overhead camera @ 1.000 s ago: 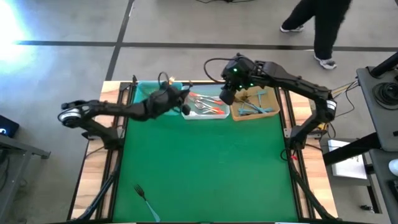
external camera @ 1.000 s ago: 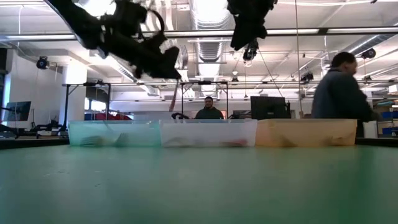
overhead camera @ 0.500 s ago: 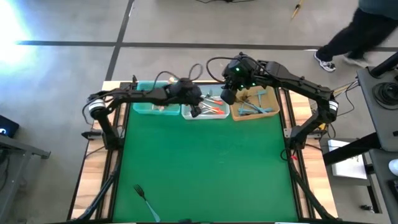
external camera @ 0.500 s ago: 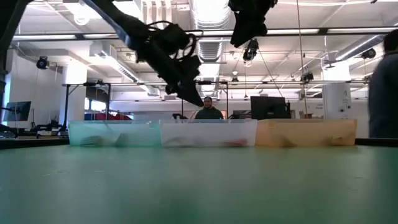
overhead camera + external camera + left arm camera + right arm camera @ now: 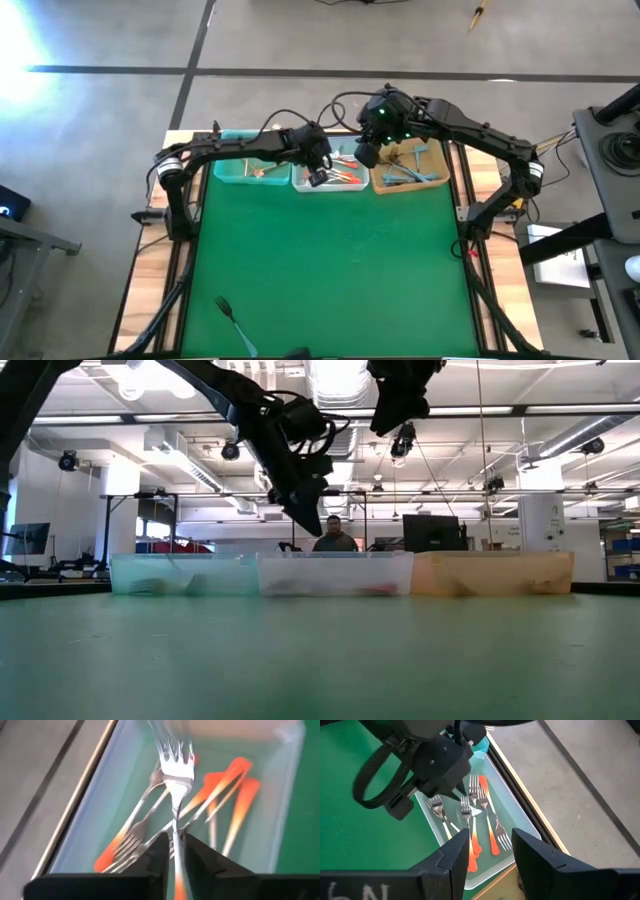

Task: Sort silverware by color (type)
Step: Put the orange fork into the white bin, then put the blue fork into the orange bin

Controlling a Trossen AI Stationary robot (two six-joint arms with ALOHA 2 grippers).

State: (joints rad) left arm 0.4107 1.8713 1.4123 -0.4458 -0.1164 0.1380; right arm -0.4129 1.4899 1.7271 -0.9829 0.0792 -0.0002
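Since the earlier frame the left gripper (image 5: 318, 176) had swung from above the teal bin (image 5: 247, 170) to above the clear middle bin (image 5: 352, 186), and the person walking past the far edge had gone from view. The left gripper was clamped on a fork (image 5: 175, 780), gripping its handle just behind the neck, tines pointing away from the fingers. That fork hung over the middle bin, above a loose pile of orange-handled forks (image 5: 220, 785) lying on the bin floor.

Three bins stood touching in a row along the far edge of the green mat (image 5: 330, 270): teal toward the far left corner, clear in the middle, tan bin (image 5: 438, 180) toward the far right corner. Blue-handled forks (image 5: 405, 174) lay in the tan bin.

The right gripper (image 5: 366, 152) hovered over the seam between the clear and tan bins, fingers spread and holding nothing, close beside the left gripper.

One blue fork (image 5: 231, 315) lay alone near the near left corner, well apart from both arms.
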